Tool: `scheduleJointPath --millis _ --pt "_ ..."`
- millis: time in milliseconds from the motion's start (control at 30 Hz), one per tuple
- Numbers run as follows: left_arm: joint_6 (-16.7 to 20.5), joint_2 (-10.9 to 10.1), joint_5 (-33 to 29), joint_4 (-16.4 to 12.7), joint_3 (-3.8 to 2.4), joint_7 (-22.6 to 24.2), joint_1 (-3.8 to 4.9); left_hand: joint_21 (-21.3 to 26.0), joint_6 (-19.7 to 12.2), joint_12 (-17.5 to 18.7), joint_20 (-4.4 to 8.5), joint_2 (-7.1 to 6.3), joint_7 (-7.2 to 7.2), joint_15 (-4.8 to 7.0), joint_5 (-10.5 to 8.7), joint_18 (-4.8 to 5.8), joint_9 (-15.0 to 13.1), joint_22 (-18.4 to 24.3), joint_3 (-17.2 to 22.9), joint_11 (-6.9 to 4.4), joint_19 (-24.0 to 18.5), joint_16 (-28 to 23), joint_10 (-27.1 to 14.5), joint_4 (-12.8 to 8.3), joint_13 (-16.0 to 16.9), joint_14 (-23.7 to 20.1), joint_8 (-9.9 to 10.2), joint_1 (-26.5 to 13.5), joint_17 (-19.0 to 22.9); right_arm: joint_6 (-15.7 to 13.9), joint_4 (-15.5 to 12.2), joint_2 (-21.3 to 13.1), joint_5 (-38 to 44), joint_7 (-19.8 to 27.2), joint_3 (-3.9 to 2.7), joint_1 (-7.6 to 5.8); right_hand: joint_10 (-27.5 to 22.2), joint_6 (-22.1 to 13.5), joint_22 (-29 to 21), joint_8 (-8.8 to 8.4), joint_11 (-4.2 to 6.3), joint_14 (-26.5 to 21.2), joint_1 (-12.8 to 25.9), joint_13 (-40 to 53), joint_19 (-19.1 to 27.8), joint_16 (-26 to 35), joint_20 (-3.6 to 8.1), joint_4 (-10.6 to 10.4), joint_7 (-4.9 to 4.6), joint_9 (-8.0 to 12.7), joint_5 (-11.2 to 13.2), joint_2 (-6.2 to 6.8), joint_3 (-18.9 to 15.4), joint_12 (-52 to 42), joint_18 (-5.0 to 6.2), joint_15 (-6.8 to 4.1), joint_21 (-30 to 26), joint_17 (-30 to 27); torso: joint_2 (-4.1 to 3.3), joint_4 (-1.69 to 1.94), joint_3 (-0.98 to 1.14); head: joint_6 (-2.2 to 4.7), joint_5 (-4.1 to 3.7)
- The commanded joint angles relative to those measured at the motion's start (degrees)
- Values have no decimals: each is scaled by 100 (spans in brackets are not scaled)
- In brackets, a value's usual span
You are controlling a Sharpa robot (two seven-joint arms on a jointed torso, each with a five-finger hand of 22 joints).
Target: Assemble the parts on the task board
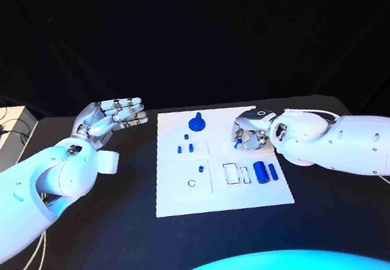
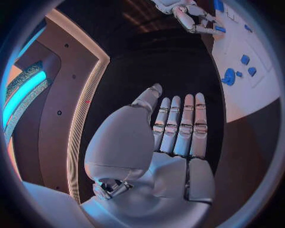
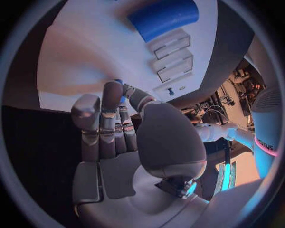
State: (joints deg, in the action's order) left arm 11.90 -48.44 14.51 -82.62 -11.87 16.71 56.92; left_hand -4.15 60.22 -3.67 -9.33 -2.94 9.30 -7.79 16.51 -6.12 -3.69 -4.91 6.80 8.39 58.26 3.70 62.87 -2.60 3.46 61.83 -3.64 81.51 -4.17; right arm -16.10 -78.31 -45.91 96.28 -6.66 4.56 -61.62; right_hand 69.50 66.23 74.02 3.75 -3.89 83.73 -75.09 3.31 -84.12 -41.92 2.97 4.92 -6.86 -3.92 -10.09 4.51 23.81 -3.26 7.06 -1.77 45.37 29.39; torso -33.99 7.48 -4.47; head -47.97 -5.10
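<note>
On the black table [image 1: 121, 240], the flat white rectangular task board [image 1: 219, 199] lies between the two arms, its long axis running away from the robot, with the left hand [image 1: 109, 116] held well off its far left corner, fingers straight, apart and holding nothing. Right hand [image 1: 251, 129] sits over the board's right edge, fingers curled down around a small blue part [image 1: 240, 143]; it seems to pinch it, though I cannot tell for certain. Just nearer the robot than that hand, two blue cylinders [image 1: 266, 170] lie lengthwise along the board, so the right hand is plainly nearer the work.
</note>
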Motion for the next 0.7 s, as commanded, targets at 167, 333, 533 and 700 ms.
scheduleJointPath --millis 167,333,533,700 --pt "-96 3 -12 -3 -4 14 -5 -37 6 9 6 13 28 4 13 81 7 11 -25 -6 47 30 -22 14 -6 -16 2 32 7 51 -13 -23 92 16 1 6 19 5 1 -16 -3 -17 20 10 -320 -7 31 25 -5 -1 -2 32 -16 -16 -43 -24 -3 3 2 -1 -3 -6 5" --pt "-98 1 -13 -3 -4 4 -5 -36 3 8 4 12 29 4 11 81 7 13 -31 -4 47 31 -24 21 -6 -16 2 26 6 31 -32 -44 92 19 1 7 5 -20 5 -16 -8 -16 16 10 -321 -3 29 37 -8 2 -15 52 -14 -16 -41 -22 -8 2 1 -1 -2 -9 8" --pt "-98 3 -17 -2 -4 2 -5 -36 5 8 2 21 29 4 13 80 7 17 -41 -4 48 32 -25 38 -5 -17 0 17 6 -100 -53 -63 92 13 1 10 123 -48 49 -13 30 -6 -28 19 -333 -10 36 50 -1 0 -12 -5 30 -39 -50 -40 92 8 1 1 -1 -7 2" --pt "-97 9 -21 4 -4 2 -6 -36 5 8 2 21 29 4 13 80 7 17 -41 -4 48 32 -25 38 -5 -17 0 17 6 -359 -107 -90 -27 59 0 12 569 57 323 -1 146 16 -228 30 -368 -55 97 168 15 -14 36 -151 84 -20 -155 -112 738 39 2 -1 1 -4 0"
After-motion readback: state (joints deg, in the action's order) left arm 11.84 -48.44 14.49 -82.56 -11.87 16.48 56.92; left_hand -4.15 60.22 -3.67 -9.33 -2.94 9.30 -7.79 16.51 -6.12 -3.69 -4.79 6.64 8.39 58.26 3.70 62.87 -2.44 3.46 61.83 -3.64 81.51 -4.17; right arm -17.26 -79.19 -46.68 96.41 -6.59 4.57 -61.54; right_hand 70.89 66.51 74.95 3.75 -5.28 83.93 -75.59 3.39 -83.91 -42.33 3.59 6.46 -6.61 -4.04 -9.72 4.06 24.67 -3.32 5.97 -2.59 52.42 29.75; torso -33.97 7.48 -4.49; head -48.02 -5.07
